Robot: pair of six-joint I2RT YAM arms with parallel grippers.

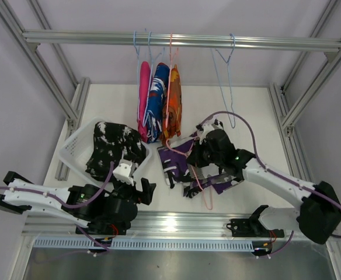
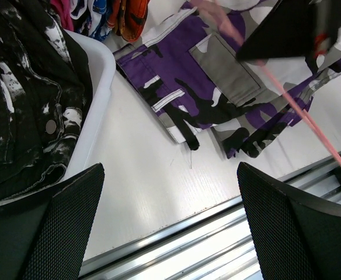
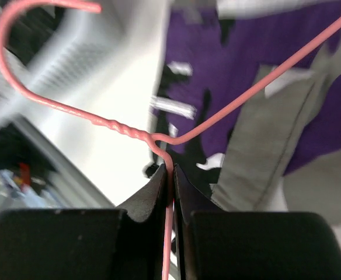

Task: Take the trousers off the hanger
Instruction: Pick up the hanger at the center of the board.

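1. You have 5 pairs of trousers in view. 3 hang side by side on the rail: the pink trousers, the blue-white-red patterned trousers and the orange trousers.
2. 1 pair, the black white-speckled trousers, lies in the white basket. 1 pair, the purple camouflage trousers, lies spread on the table just right of that basket.
3. You can count 5 wire hangers: 3 loaded, 1 empty hanger on the rail, and 1 pink hanger across the purple pair.
4. Your right gripper has its fingers pinched on the pink hanger's wire below the twisted neck. The purple pair lies beneath those fingers.
5. Your left gripper has its fingers wide apart, holding nothing. The purple pair lies ahead of it, apart.
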